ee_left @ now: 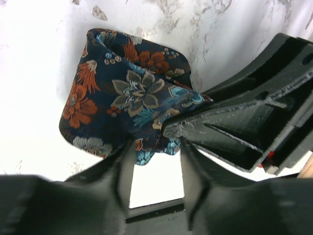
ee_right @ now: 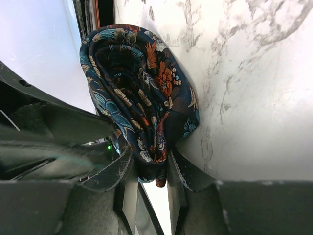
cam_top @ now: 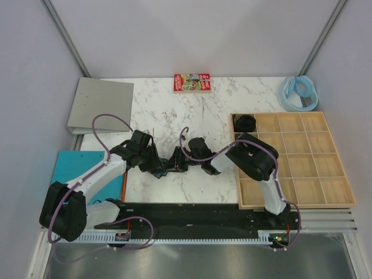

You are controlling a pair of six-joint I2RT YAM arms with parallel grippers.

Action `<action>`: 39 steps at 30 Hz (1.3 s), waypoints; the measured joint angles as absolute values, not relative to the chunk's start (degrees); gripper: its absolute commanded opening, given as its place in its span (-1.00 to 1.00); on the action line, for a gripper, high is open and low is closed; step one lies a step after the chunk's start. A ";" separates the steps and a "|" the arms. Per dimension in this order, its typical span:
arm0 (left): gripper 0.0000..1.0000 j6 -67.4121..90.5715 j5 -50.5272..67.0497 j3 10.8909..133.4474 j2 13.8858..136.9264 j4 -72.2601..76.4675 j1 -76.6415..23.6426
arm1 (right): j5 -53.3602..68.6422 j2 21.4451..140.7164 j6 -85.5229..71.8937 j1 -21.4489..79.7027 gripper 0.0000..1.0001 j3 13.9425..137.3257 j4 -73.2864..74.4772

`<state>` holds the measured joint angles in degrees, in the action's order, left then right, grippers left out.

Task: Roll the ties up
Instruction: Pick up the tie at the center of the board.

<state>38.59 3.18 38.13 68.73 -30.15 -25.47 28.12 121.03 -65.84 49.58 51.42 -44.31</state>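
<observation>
Left wrist: tie [ee_left: 132, 98] (lower edge partly hidden) inside left gripper [ee_left: 155, 147]

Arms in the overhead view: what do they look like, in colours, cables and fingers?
Left arm and right arm match: white link segments between bulky black joint housings, with a thin purple cable looping loosely along each. The fingers are plain matte black.

From above the tie [cam_top: 168, 169] is only a dark lump, its print too small to read. At my left wrist my right gripper [ee_left: 181, 128] covers its corner; whether my left gripper [ee_left: 154, 149] truly pinches the edge, I cannot tell. My right wrist's picture shows my own fingers [ee_right: 126, 183]
</observation>
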 measured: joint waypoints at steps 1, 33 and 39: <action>0.13 38.59 3.18 38.44 68.20 -30.89 -25.47 | 28.10 121.01 -65.84 49.65 -0.81 51.44 -44.10; 0.40 30.28 -2.96 50.65 53.15 -47.20 -24.45 | 25.34 112.07 -64.36 49.78 -1.00 51.46 -24.53; 0.40 29.80 -3.01 50.65 51.35 -47.46 -24.45 | 24.47 109.89 -63.64 49.78 -1.00 52.07 -20.01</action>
<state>29.80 -3.01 50.65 51.35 -47.46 -24.45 24.47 109.89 -63.64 49.78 52.07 -20.01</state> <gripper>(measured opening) 0.698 0.319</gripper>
